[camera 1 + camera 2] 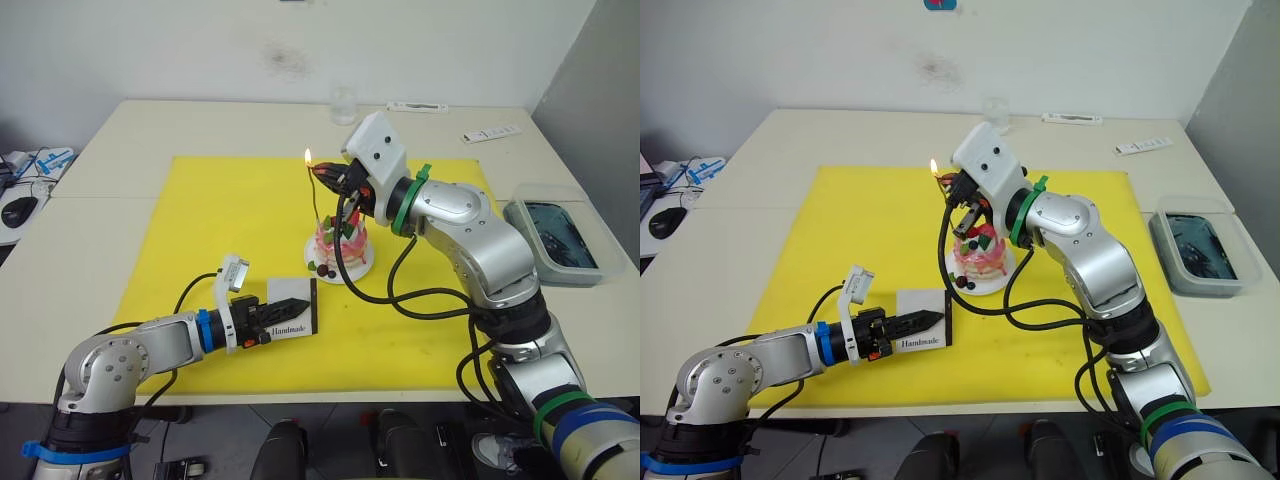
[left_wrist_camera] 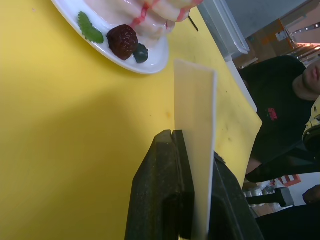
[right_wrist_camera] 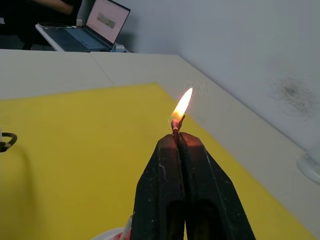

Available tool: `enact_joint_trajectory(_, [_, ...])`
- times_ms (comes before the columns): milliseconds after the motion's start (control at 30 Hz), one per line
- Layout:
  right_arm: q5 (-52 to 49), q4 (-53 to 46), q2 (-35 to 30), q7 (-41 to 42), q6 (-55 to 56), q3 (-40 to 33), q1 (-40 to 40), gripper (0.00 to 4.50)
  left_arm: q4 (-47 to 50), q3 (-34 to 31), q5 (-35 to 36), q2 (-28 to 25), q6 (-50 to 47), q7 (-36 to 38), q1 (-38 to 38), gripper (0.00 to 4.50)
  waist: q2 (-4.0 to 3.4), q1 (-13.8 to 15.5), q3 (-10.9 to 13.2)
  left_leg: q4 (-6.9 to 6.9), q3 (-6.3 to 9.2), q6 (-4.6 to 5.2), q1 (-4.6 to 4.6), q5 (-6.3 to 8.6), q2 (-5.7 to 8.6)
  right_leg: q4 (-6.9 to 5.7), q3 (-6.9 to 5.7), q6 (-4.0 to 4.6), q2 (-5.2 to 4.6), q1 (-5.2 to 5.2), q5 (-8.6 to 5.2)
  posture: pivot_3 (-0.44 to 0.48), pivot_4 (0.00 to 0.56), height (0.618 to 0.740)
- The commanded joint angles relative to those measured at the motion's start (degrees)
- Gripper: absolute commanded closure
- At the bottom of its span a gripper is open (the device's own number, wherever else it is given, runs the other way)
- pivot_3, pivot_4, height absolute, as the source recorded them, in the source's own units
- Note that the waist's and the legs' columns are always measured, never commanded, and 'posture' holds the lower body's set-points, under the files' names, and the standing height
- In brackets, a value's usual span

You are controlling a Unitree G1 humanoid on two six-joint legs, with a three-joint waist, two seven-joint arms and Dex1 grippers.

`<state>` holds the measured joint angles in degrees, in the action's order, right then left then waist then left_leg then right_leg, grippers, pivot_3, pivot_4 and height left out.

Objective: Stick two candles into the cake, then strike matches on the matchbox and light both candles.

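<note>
The pink cake sits on its white plate at the middle of the yellow mat. One thin wavy candle rises from it. My right gripper hovers just above the cake, shut on a short match whose tip burns with a flame close to the candle's top; whether the candle itself burns I cannot tell. Nearer the front, my left gripper is shut on the white "Handmade" matchbox, held flat. In the left wrist view the matchbox is between the fingers, the plate beyond.
A clear glass, a white strip and a remote lie at the table's far edge. A clear tub with dark contents stands right of the mat. A person sits beyond the table; a laptop is open on a separate desk.
</note>
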<state>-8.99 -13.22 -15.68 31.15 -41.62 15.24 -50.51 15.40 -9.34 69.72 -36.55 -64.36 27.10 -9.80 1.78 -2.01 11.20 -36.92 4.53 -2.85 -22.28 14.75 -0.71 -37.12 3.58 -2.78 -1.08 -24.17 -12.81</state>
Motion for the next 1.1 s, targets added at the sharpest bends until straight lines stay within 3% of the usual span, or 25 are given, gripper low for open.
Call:
enact_joint_trajectory(33, [0.55, -0.99, -0.04, 0.2, 1.59, -0.05, -0.63, 4.48, 0.83, -1.26, 0.36, 0.38, 0.22, 0.62, -0.68, 4.5, 0.0, 0.0, 0.0, 0.0, 0.0, 0.0, 0.0, 0.0, 0.0, 0.0, 0.0, 0.0, 0.0, 0.0, 0.0, 0.0, 0.15, 0.74])
enact_joint_trajectory(1100, [0.45, 0.44, 1.46, -0.07, -0.11, -1.27, -0.77, 4.48, 1.07, -1.3, 0.52, 0.95, 0.08, 0.39, -0.69, 4.5, 0.0, 0.0, 0.0, 0.0, 0.0, 0.0, 0.0, 0.0, 0.0, 0.0, 0.0, 0.0, 0.0, 0.0, 0.0, 0.0, 0.15, 0.74])
